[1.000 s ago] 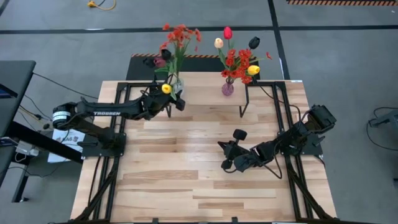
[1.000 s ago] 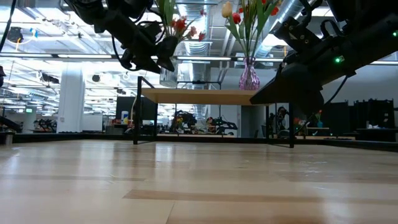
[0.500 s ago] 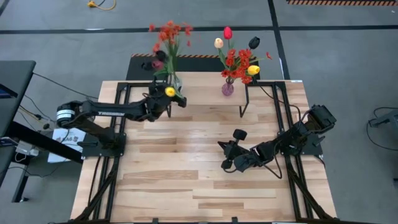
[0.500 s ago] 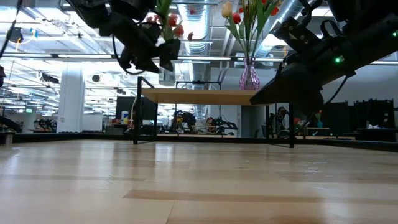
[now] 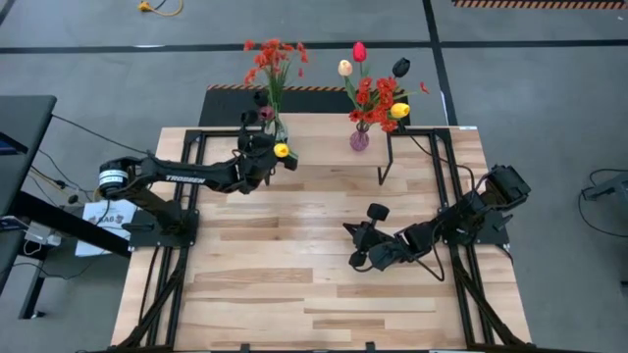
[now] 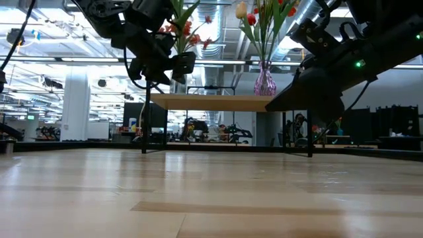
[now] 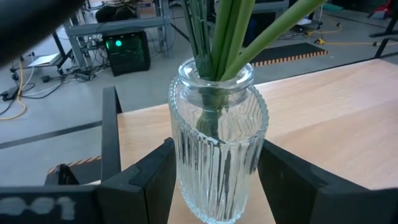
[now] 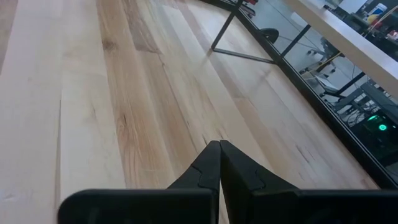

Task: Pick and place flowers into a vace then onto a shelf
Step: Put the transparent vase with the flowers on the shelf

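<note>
My left gripper (image 5: 267, 155) is shut on a clear ribbed glass vase (image 7: 219, 155) over the left end of the shelf (image 5: 324, 137). In the vase stand green-stemmed flowers (image 5: 273, 59): red-orange sprays, a dark tulip and a yellow tulip (image 5: 282, 150). In the low view the gripper (image 6: 162, 63) hangs above the shelf's plank top (image 6: 218, 102). A pink vase (image 5: 359, 139) with more flowers (image 5: 378, 93) stands on the shelf's right part. My right gripper (image 5: 353, 245) is shut with nothing in it, above the table at centre right. My left gripper pinches the vase's ribbed body (image 7: 186, 174) between its two fingers (image 7: 149, 180), one on either side, below the neck. The fingers come nearly level from the table's left. The vase stands upright in the hold, stems rising out of its mouth; its base shows at the bottom edge of my wrist view.
The shelf stands on thin black legs (image 5: 383, 172) at the table's far edge. The slatted wooden tabletop (image 5: 294, 265) lies bare between the two arms. Black frame rails (image 5: 442, 196) run along the table's sides. Beyond the table lies a workshop with benches.
My left gripper has carried the vase a little down and farther over the shelf, turning at the wrist. The bouquet has swung from leaning right to leaning left and now stands nearly upright. The yellow tulip has shifted toward the right.
</note>
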Controlling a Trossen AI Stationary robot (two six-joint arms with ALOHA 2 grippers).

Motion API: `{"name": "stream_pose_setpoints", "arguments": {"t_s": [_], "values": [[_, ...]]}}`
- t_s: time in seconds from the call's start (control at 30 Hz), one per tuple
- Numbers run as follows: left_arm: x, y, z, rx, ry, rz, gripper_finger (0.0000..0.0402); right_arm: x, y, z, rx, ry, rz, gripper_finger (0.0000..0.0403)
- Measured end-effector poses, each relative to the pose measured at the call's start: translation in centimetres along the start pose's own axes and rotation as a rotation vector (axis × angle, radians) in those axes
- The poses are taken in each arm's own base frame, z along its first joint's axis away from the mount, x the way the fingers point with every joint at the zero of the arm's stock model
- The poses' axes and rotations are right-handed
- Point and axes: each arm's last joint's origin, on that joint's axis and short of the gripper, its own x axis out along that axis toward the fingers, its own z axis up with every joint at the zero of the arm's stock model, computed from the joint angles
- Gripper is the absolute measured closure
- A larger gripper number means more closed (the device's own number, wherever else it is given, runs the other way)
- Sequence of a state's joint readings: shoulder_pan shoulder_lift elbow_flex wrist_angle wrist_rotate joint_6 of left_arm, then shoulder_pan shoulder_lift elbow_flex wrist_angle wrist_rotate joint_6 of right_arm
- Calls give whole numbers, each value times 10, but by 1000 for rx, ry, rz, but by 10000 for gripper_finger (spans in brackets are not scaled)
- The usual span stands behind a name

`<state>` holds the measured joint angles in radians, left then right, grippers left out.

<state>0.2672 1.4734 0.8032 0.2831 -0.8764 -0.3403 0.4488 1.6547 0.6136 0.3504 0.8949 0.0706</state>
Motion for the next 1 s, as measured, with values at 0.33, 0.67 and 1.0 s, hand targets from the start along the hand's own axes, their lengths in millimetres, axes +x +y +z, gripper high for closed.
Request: {"name": "stream_pose_setpoints", "arguments": {"t_s": [0.33, 0.67, 1.0], "values": [[0, 0, -1, 12, 13, -7, 194, 0, 0, 0, 1, -1, 3, 403], [0, 0, -3, 25, 35, -24, 192, 0, 0, 0, 1, -1, 3, 403], [0, 0, -5, 33, 46, -25, 191, 0, 0, 0, 2, -1, 3, 403]]}}
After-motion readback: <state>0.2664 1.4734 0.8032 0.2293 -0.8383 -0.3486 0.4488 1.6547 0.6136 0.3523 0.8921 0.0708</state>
